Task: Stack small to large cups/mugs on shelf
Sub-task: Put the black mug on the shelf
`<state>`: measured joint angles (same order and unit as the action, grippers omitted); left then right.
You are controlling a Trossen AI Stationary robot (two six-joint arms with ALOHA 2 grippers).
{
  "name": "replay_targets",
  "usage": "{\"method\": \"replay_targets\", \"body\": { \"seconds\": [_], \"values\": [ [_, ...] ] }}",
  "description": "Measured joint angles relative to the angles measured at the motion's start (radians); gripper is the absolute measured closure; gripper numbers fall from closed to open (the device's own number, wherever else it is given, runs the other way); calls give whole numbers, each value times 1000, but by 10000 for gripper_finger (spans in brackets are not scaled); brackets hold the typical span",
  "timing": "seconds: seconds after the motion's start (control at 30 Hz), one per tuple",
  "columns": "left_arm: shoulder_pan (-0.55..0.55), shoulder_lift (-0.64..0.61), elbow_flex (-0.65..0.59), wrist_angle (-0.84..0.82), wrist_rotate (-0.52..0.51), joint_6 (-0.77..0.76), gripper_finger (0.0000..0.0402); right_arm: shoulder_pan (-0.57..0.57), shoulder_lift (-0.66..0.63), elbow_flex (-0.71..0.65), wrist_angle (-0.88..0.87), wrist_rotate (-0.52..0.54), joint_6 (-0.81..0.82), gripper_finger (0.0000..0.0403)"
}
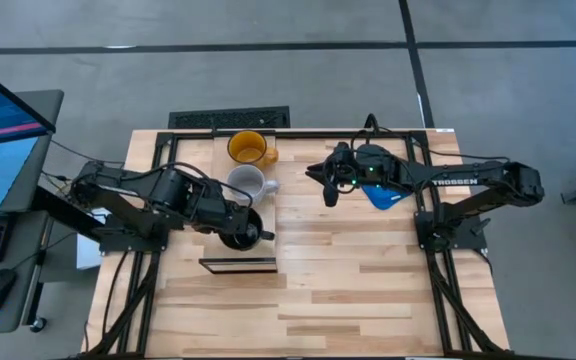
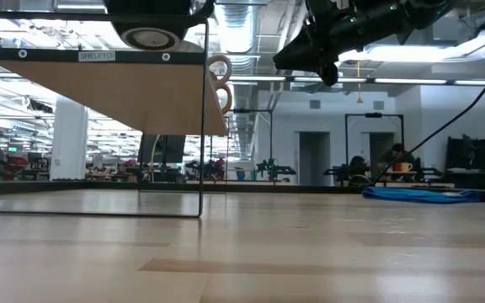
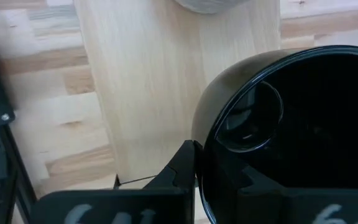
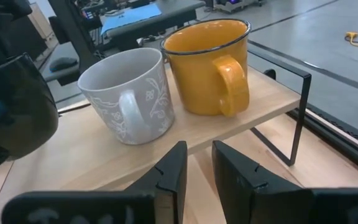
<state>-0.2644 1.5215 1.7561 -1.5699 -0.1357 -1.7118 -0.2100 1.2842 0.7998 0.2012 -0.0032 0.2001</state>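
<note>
Left pincer [image 1: 230, 222]: clenched on the rim of the black mug [image 1: 241, 228], one finger [image 3: 182, 168] outside the wall. The black mug sits directly at this pincer, over the end of the shelf [image 1: 238, 190] nearest it; whether its base touches the board cannot be told. Its dark interior [image 3: 303, 137] appears empty.

White mug [image 1: 247, 183]: just beyond the black mug from the left pincer, standing upright on the shelf, handle turned toward the right pincer. Its grey leaf pattern is visible in the right wrist view [image 4: 129, 93]; the inside looks empty.

Yellow mug [image 1: 249, 147]: next beyond the white mug, at the far end of the shelf from the left pincer, upright. The two mugs stand just beside each other [image 4: 207, 65], and nothing shows inside the yellow one.

Right pincer [image 1: 327, 188]: held above the desk [image 1: 368, 280], facing the white and yellow mugs from the side, well apart from them. Its fingers [image 4: 169, 171] stand slightly parted with nothing between them, so it is released.

Blue object [image 1: 380, 196]: flat on the desk, just behind the right pincer and partly under that arm.
</note>
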Motion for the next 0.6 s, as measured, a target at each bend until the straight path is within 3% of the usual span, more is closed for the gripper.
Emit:
{"method": "replay_targets", "body": {
  "seconds": [0.6],
  "values": [
    [29,3,-39,-1,49,-55,396,0,0,0,0,0,0,305]
  ]
}}
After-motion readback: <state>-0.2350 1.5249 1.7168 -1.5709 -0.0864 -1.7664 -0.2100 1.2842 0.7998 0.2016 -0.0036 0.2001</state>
